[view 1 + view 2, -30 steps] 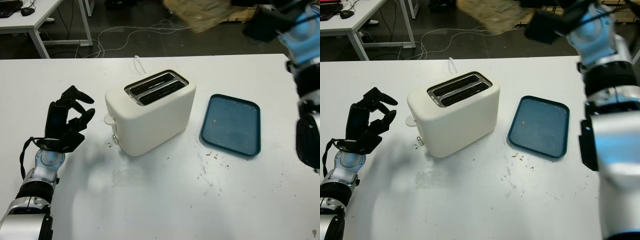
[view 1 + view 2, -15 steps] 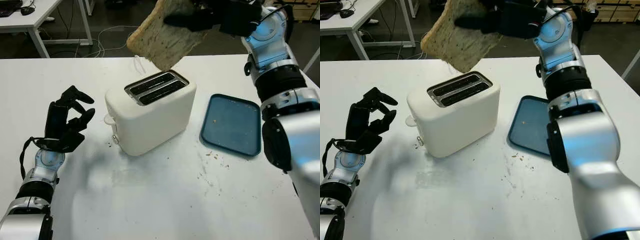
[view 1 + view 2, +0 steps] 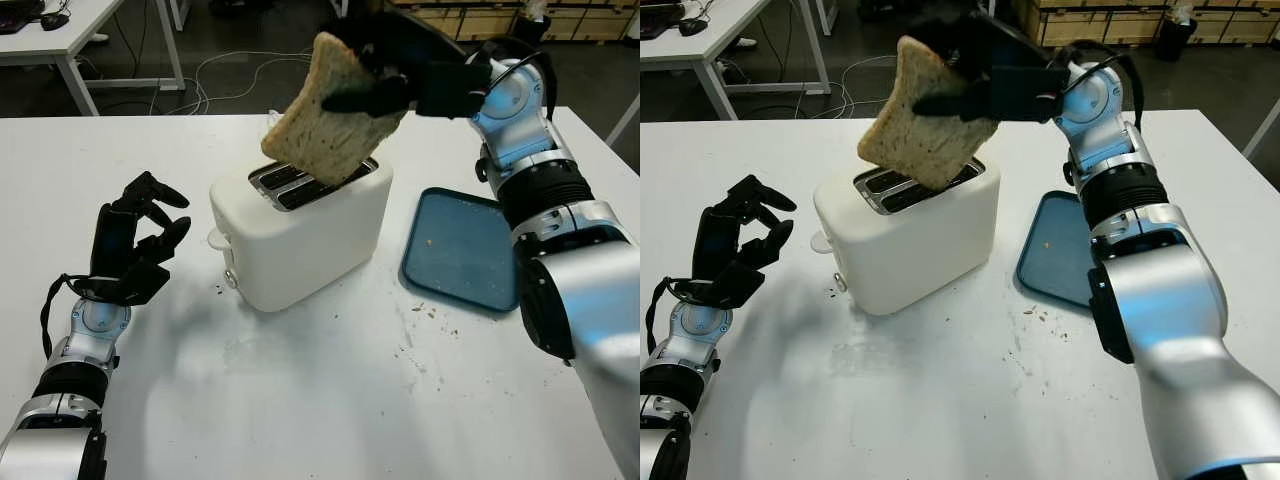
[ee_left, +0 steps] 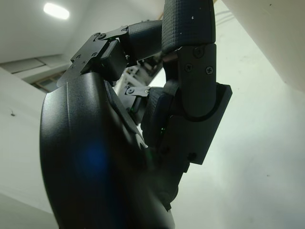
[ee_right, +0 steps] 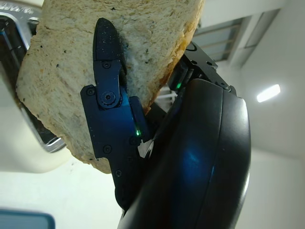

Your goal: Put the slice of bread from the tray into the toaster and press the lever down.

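Above toaster [image 3: 300, 235] — bread [image 3: 325, 125] gripped.

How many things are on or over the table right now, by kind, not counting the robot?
Toaster: 1, on the table
Bread slice: 1, held over the toaster slots by the right hand
Tray: 1, beside the toaster, with crumbs
Total: 3
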`<state>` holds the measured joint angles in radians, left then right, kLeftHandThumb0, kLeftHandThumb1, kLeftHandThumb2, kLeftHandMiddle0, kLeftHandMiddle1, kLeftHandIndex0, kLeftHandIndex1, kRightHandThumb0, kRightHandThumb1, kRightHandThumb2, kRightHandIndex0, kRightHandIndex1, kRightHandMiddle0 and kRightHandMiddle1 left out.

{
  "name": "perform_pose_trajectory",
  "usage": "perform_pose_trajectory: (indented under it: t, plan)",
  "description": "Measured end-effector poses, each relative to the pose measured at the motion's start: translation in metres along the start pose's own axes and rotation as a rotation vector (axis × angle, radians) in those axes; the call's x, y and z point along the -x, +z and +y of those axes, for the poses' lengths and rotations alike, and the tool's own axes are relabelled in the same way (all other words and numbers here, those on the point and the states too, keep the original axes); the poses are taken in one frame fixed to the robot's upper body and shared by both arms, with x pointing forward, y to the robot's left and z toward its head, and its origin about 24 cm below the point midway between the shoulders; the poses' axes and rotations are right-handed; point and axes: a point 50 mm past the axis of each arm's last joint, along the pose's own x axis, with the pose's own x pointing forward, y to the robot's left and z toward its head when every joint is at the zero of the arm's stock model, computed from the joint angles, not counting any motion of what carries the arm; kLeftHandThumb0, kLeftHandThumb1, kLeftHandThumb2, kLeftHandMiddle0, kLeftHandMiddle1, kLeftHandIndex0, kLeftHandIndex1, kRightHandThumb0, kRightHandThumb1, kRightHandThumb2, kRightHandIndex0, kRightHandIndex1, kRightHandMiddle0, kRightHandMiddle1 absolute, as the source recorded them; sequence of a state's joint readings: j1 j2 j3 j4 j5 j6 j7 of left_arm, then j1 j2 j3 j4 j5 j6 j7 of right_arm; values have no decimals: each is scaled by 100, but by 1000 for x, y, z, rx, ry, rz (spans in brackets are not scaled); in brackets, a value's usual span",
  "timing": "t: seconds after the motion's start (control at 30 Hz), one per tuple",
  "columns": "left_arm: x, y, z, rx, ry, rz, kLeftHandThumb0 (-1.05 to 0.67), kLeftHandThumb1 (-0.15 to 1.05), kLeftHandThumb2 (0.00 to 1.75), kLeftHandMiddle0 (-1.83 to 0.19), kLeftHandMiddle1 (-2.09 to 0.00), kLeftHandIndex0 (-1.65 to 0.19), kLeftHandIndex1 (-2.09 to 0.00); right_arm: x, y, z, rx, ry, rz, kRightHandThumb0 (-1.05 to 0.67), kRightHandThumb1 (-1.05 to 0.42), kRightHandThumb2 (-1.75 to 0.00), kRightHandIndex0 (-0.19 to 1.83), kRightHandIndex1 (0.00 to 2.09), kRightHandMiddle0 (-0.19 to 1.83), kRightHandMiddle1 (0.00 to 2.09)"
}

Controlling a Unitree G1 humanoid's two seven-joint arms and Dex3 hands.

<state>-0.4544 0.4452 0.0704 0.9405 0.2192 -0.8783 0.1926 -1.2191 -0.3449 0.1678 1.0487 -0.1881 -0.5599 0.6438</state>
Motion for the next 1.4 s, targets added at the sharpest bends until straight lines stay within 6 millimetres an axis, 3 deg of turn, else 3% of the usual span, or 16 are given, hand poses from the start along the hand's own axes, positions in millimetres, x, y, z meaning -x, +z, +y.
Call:
perform_pose_trajectory:
  t: [0.3, 0.6, 0.97, 1.03, 1.1, 1.13, 1.2, 1.3, 1.4]
  plan:
    - [0, 0, 0, 1, 0, 0, -105, 92, 43, -59, -167, -52, -138, 6, -4, 9, 246, 34, 8, -51, -92, -35, 112, 175, 84, 175]
    - [0, 0, 0, 1, -1, 0, -105, 92, 44, -60, -167, -53, -138, 8, -2, 18, 438, 64, -51, -51, -92, -28, 116, 175, 86, 175]
    - [0, 0, -1, 2, 0, 2, -105, 92, 44, -60, -168, -53, -139, 2, 9, 18, 517, 91, -106, -57, -92, -29, 111, 175, 79, 175]
    - [0, 0, -1, 1, 0, 5, -105, 92, 44, -60, -169, -53, -140, 0, 10, 21, 518, 107, -110, -70, -92, -23, 94, 164, 75, 153]
    - [0, 0, -1, 1, 0, 5, -105, 92, 44, -60, -168, -53, -140, -2, 10, 26, 526, 161, -106, -81, -92, -18, 68, 105, 74, 81]
    - [0, 0, -1, 1, 0, 4, -105, 92, 44, -60, -169, -53, -140, -3, 10, 28, 532, 193, -101, -84, -92, -13, 60, 86, 75, 56]
    - [0, 0, -1, 1, 1, 4, -105, 92, 45, -60, -169, -52, -140, -4, 10, 32, 543, 247, -94, -85, -92, -5, 44, 70, 71, 21]
    - [0, 0, -1, 1, 1, 4, -105, 92, 44, -60, -168, -52, -140, -5, 12, 34, 556, 267, -102, -84, -92, -4, 11, 88, 61, 4]
    - [0, 0, -1, 1, 2, 4, -105, 92, 45, -59, -168, -52, -140, -5, 14, 33, 567, 269, -110, -82, -92, -7, 1, 84, 54, 1]
